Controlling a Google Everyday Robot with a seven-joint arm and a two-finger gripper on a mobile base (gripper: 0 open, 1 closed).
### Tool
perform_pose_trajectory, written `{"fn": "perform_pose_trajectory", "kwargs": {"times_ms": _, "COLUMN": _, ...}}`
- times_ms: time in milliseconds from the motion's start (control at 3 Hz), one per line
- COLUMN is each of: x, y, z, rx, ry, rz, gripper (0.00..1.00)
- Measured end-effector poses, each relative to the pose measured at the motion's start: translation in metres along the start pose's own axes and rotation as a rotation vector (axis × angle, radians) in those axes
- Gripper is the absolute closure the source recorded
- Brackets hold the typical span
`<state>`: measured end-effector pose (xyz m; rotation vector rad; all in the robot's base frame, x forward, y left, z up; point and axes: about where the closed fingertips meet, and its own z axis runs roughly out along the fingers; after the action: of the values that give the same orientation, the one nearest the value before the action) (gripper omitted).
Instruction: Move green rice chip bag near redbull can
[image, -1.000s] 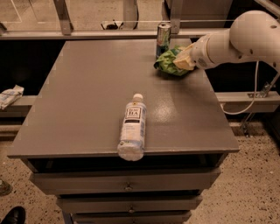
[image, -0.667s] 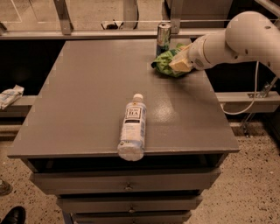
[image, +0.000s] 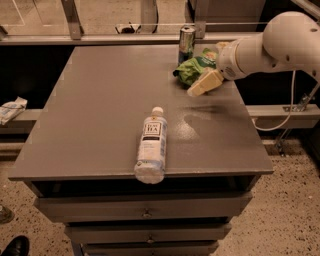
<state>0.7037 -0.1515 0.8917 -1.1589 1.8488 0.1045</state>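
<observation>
**Let go softly, right by the can**

My end effector is at the far right of the surface, touching the green rice chip bag. I cannot tell if it grips the bag or not. The bag sits just beside the redbull can. I think the best move is to let go gently and lift away without bumping the can. The bottle lies well apart.

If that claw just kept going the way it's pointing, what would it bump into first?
The gripper, by the green rice chip bag, points down-left. Probably the table top first; the lying bottle is roughly in line, but depth is unclear.
</observation>
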Motion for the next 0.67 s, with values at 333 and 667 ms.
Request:
{"fn": "perform_pose_trajectory", "kwargs": {"times_ms": 333, "x": -0.008, "y": 0.009, "z": -0.030, "rx": -0.006, "ry": -0.050, "rz": 0.016, "gripper": 0.00}}
{"fn": "perform_pose_trajectory", "kwargs": {"times_ms": 667, "x": -0.018, "y": 0.027, "z": -0.083, "rx": -0.039, "ry": -0.186, "rz": 0.058, "gripper": 0.00}}
